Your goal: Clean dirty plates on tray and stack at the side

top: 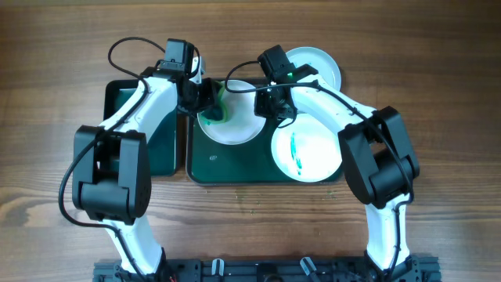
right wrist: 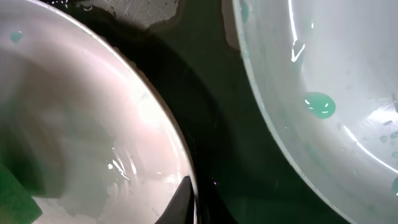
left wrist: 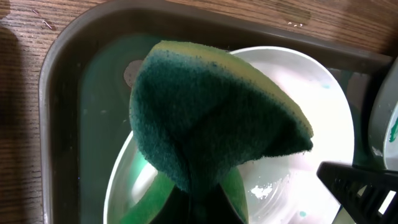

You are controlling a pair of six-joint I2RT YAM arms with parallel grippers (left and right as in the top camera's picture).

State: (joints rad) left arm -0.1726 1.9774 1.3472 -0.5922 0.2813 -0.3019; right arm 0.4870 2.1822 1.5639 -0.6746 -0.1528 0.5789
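Overhead view straight down over the table (top: 47, 47); both wrist views close above the plates

plates (top: 309, 153): three, white, round
large tray (top: 235, 168): one, dark green
small tray (top: 119, 97): one, green
sponge (left wrist: 211, 112): one, green and yellow
arms (top: 109, 176): two, black and white

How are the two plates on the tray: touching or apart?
Apart. The right wrist view shows a strip of dark tray running between the left plate and the right plate.

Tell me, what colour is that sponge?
Dark green sponge with a yellow edge; left wrist view shows it best.
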